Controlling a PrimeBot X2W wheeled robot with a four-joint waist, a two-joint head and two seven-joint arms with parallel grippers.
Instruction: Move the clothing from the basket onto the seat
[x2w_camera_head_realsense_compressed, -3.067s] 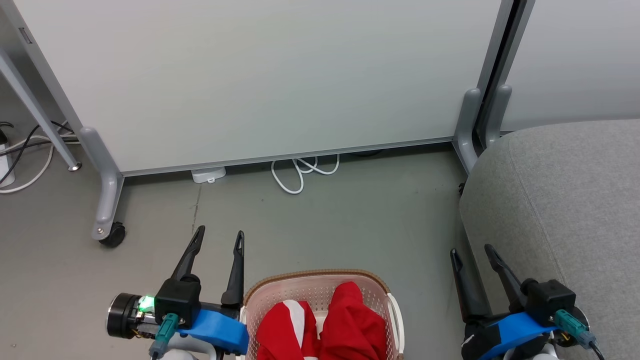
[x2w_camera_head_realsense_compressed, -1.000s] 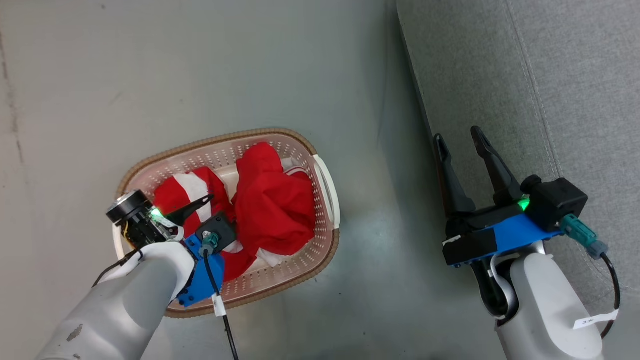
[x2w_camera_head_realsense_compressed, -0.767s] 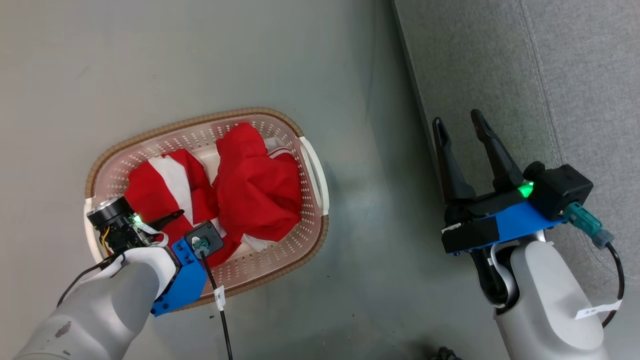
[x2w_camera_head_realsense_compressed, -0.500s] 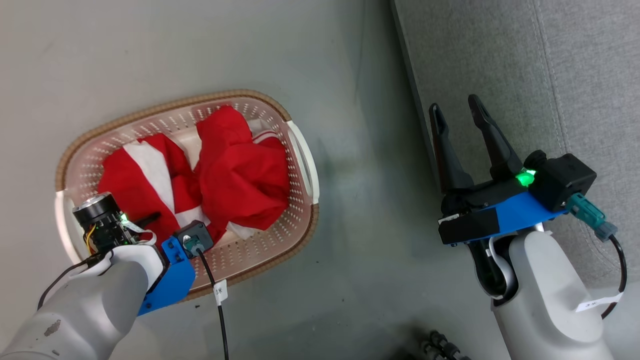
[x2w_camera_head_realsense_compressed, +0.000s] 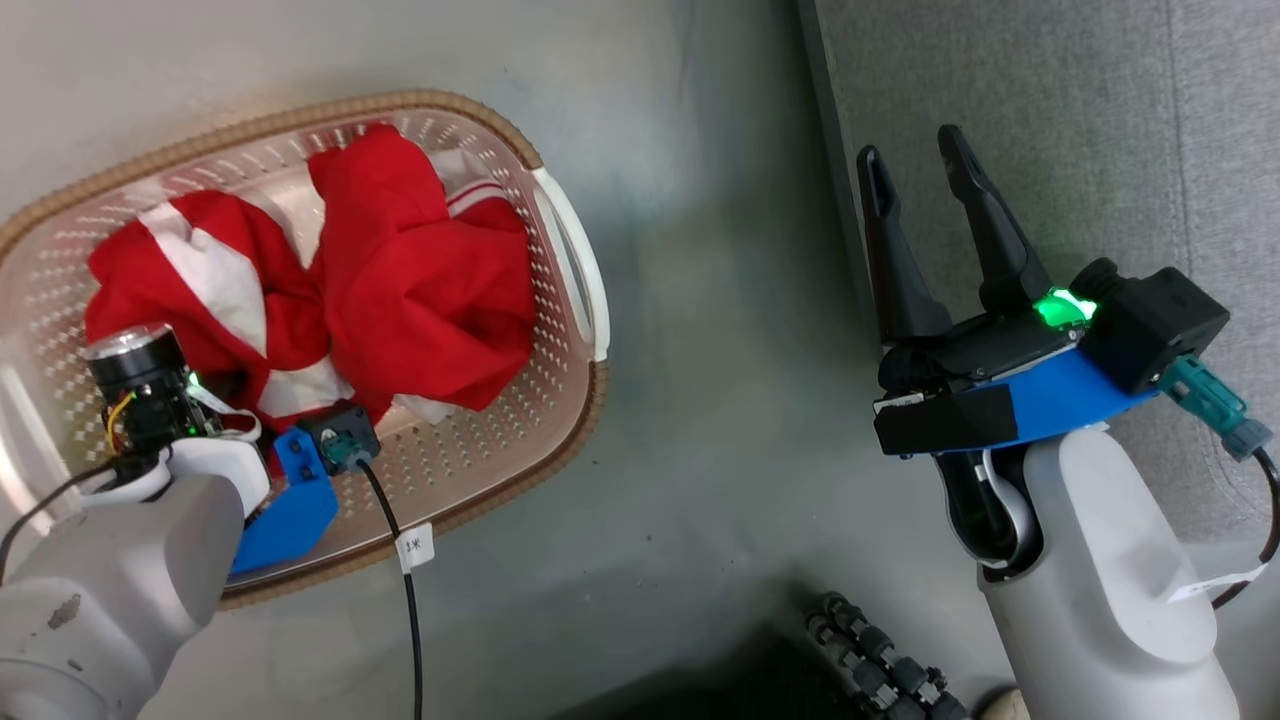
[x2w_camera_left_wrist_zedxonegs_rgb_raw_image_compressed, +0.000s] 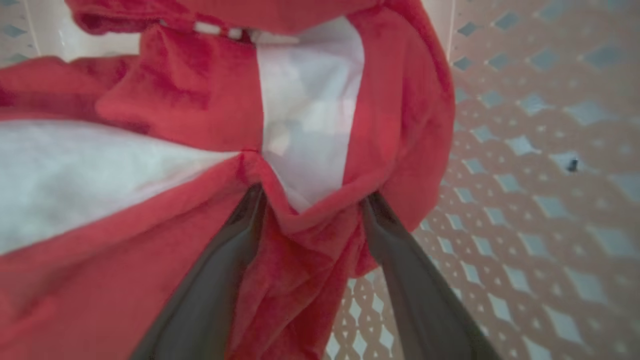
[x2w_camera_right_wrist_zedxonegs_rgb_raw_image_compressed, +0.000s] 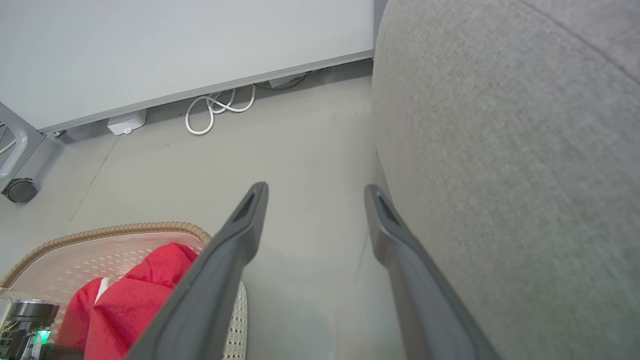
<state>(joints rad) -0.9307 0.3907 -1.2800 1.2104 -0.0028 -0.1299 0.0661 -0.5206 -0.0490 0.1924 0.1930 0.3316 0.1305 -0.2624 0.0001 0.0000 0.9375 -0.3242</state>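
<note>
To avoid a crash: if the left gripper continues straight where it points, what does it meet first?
The clothing; a red fold lies inside the open left gripper. Probably the basket lies behind.

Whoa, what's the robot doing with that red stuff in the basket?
It is tidying laundry. Its left hand is open and pushed down into the red clothing in the basket, with a fold of cloth between its fingers, not pinched yet. Its right hand is open and empty, beside the grey seat where the clothing should go.
</note>
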